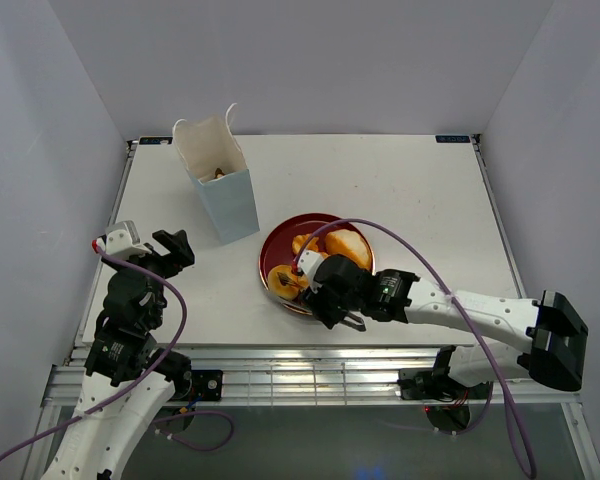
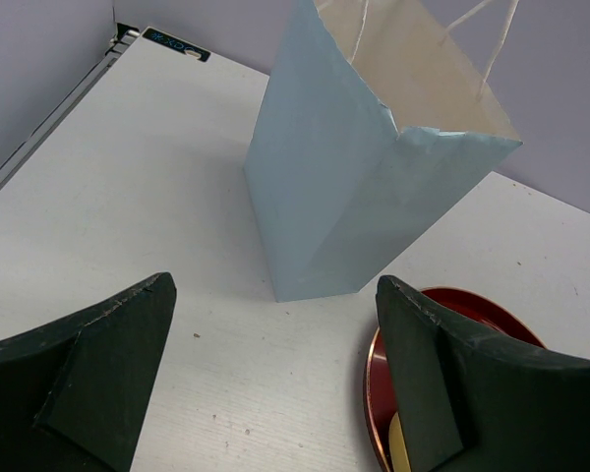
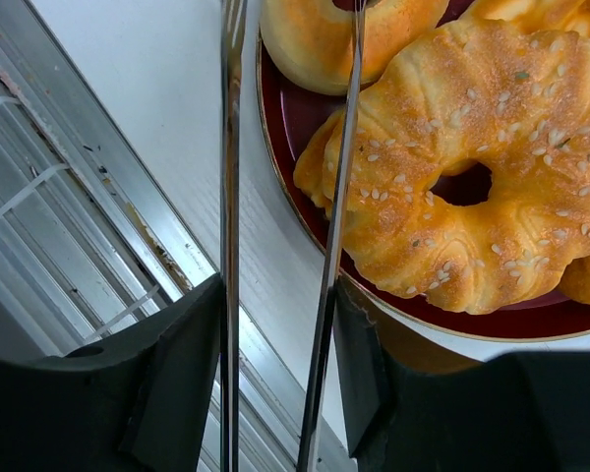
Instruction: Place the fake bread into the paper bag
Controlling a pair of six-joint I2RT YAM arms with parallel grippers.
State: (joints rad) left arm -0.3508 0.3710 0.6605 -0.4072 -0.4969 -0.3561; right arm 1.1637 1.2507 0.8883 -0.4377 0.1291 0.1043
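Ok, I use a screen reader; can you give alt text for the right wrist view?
The right gripper holds silver tongs, one arm crossing the edge of a sesame-topped twisted ring on a dark red plate.

One paper bag [image 1: 230, 205], one plate [image 1: 276, 245], one pair of tongs [image 3: 229, 197] and at least three pastries [image 3: 423, 118]

A white table [image 1: 400, 190] stood there, a bare pale grey back wall [image 1: 300, 60] behind it, matching side walls [image 1: 30, 150] close on left and right, silver metal rails [image 1: 310, 372] ran along its near edge, light soft and even.
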